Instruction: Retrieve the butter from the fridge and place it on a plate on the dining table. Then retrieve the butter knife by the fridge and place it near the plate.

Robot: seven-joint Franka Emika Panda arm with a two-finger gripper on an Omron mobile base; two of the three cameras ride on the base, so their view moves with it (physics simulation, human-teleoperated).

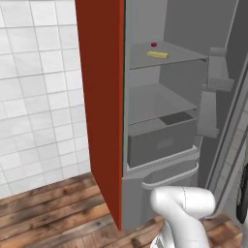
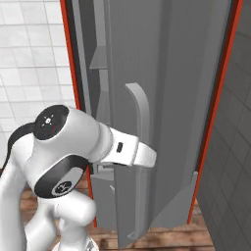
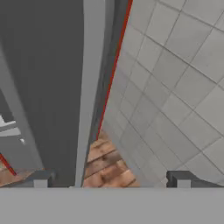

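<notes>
Butter (image 1: 158, 54) on upper fridge (image 1: 160, 104) shelf beside red item (image 1: 154, 44), door (image 2: 162, 117) open.

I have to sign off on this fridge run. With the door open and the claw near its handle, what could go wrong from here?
1. The open claw straddles the door handle; pulling away crookedly could snag it and swing the door.
2. The butter lies on the upper shelf beside a small red item; a careless reach might bump that.
3. The open door stands close beside the arm, so swinging toward the shelf might clip it.
</notes>
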